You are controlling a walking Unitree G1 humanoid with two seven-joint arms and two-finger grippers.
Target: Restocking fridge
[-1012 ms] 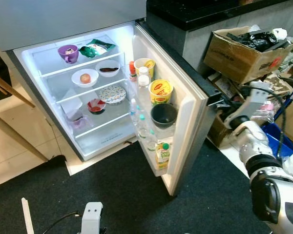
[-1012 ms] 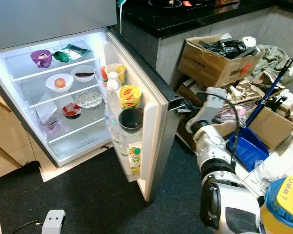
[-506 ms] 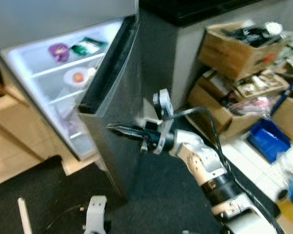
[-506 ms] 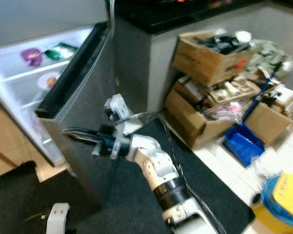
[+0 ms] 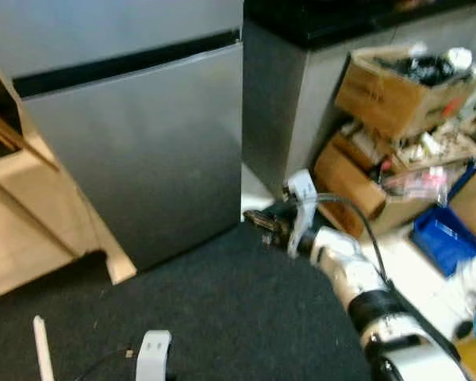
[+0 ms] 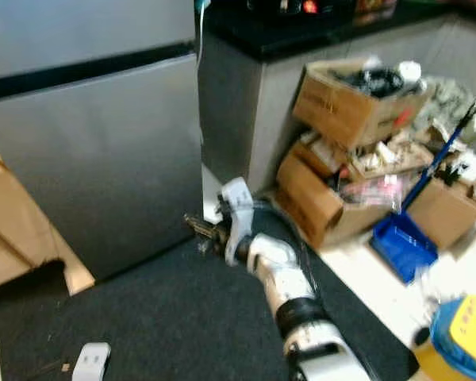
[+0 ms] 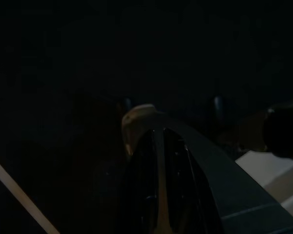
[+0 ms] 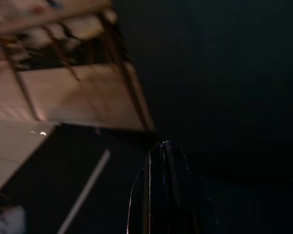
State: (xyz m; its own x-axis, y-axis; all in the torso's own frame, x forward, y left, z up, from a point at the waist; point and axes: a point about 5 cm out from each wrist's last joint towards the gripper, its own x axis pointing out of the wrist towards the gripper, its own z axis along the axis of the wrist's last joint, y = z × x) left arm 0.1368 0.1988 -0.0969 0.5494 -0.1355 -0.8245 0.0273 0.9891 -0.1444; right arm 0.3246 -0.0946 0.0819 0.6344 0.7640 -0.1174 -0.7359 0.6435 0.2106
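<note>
The grey fridge [image 5: 143, 151] stands with its lower door closed, and a black seam [image 5: 127, 62] runs between the lower and upper doors. My right gripper [image 5: 250, 216] reaches out low over the dark carpet, its tips just off the door's bottom right corner. In the right wrist view its fingers [image 8: 162, 165] lie pressed together, shut on nothing. The left arm [image 5: 151, 353] hangs idle at the bottom of the view. The left wrist view is very dark, and its fingers [image 7: 156, 185] look closed together.
A dark counter [image 5: 301, 103] adjoins the fridge on the right. Cardboard boxes [image 5: 397, 87] full of clutter and a blue dustpan [image 5: 444, 238] crowd the right side. Wooden furniture [image 5: 16, 230] stands to the left. A white stick [image 5: 40, 349] lies on the dark carpet [image 5: 222, 317].
The fridge door has swung from wide open to fully closed, hiding the food inside. My right arm came round to the left with it and now sits lower, by the door's corner.
</note>
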